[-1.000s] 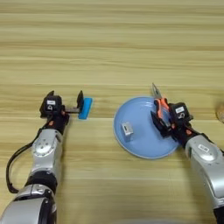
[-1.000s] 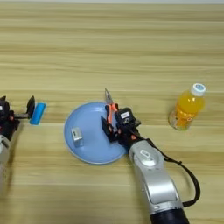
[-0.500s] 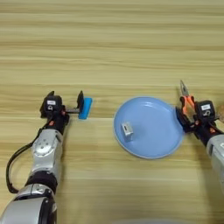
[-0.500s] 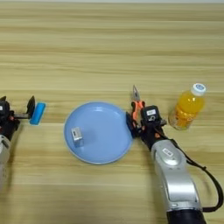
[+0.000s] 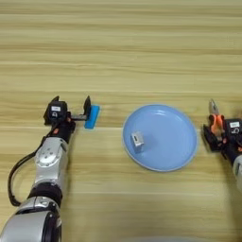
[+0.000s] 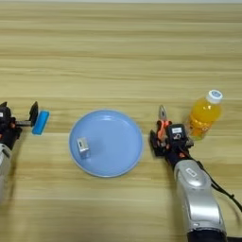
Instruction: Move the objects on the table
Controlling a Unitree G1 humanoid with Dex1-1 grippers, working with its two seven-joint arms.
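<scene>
Pliers [image 6: 163,124] pinched in right claw [image 6: 165,137] beside plate [image 6: 124,161]; left claw [image 5: 71,109] spread

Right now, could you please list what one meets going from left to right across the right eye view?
left gripper → blue block → grey block on the blue plate → right gripper holding the pliers → orange juice bottle

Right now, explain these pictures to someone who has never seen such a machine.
Both views look down from a humanoid robot's head, one per eye, onto a wooden table. Its two silver arms reach in from below. The left gripper rests with fingers open beside a small blue block. The right gripper is shut on orange-handled pliers, just right of a blue plate. A tiny grey block lies on the plate. An orange drink bottle stands further right.
</scene>
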